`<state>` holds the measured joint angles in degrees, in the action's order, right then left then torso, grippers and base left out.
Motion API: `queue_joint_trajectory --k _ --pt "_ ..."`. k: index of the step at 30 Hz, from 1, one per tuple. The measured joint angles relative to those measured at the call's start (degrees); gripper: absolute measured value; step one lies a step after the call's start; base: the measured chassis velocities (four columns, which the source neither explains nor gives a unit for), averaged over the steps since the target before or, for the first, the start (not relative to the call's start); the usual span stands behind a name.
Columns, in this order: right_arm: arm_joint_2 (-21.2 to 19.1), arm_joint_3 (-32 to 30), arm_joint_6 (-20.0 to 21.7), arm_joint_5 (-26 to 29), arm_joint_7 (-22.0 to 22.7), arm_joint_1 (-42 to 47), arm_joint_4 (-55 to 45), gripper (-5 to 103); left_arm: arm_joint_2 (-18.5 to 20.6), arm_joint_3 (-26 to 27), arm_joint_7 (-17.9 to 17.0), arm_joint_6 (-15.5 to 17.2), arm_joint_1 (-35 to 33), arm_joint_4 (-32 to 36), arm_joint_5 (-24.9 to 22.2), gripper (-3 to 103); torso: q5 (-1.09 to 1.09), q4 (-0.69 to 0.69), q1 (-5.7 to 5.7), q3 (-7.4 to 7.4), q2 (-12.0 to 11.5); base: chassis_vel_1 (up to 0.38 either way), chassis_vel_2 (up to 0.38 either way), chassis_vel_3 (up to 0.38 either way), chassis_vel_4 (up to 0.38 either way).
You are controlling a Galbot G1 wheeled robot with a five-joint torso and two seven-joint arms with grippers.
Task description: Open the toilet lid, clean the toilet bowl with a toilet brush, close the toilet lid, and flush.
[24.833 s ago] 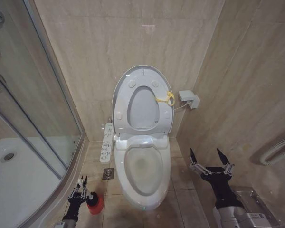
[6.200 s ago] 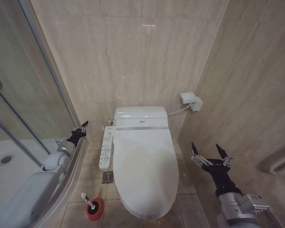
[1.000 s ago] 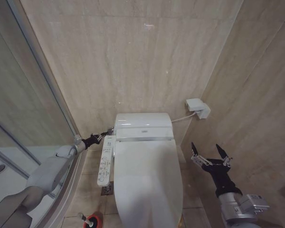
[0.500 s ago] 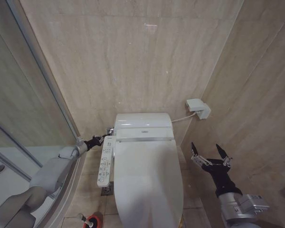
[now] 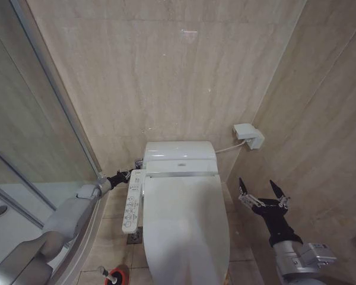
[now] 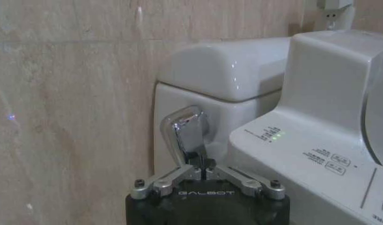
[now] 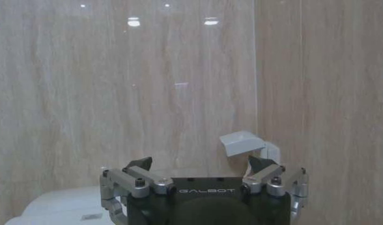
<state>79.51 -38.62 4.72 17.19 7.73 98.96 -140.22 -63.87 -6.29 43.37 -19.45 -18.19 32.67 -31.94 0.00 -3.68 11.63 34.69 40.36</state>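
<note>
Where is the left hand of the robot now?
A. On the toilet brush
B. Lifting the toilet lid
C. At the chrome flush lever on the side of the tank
C: the left hand is at the chrome flush lever; the toilet lid lies closed.

A small white plastic wall box (image 5: 248,135) hung on the beige tiled wall (image 5: 166,71). A clear glass shower door (image 5: 24,136) stood nearby.
</note>
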Motion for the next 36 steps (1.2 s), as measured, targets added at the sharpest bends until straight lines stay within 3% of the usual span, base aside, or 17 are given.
queue_joint_trajectory --k 29,34,36 --pt "0.0 0.0 0.0 0.0 0.0 0.0 0.0 100 -2.14 1.63 -1.97 -1.25 0.72 -3.53 0.69 0 0.0 0.03 -0.01 0.0 0.01 0.0 0.0 0.0 0.0" --pt "0.0 0.0 0.0 0.0 0.0 0.0 0.0 100 -1.25 3.39 -4.22 -0.87 -1.55 -0.14 0.22 0 0.0 0.01 0.01 0.0 0.0 0.0 0.0 0.0 0.0" --pt "0.0 0.0 0.0 0.0 -0.01 0.0 0.0 100 0.02 5.44 -5.68 -0.68 -4.96 5.06 -0.88 0 -0.01 -0.04 0.02 0.0 0.0 0.0 0.0 0.0 0.0"
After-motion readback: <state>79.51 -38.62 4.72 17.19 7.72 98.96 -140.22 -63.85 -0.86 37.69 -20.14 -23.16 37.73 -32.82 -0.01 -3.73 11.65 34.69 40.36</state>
